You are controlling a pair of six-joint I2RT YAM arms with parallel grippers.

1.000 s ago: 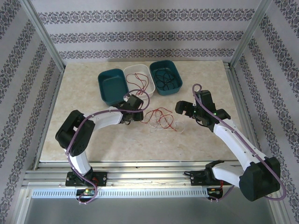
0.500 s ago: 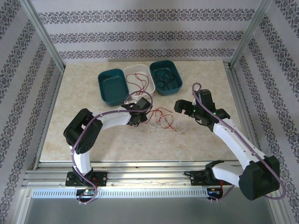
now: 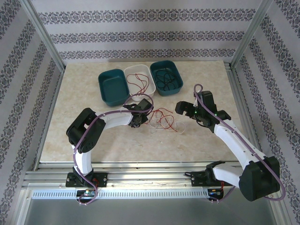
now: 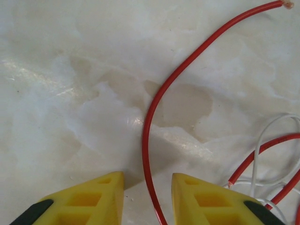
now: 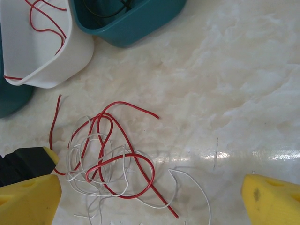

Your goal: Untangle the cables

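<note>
Reaching out further than a moment ago, the left arm now has its left gripper (image 3: 139,119) at the left edge of the cables (image 3: 161,121), and its fingers have come closer together.

Seen from the left wrist, the left gripper (image 4: 147,177) is partly open. One red wire (image 4: 146,140) runs right between the two yellow fingers. It goes straight away from the hand, then bends off to the right. There is a small gap on each side of it, so it is not pinched yet.

The right gripper (image 3: 182,108) is wide open and holds nothing. It sits just beside the right side of the pile, so the left one is nearer.

The cables (image 5: 112,164) lie on the table, red and white, too mixed up to count.

Three tubs stand behind them. The white tub (image 3: 137,67) has a red wire in it. One teal tub (image 3: 164,62) has black wires. The other teal tub (image 3: 112,86) is on the left.
</note>
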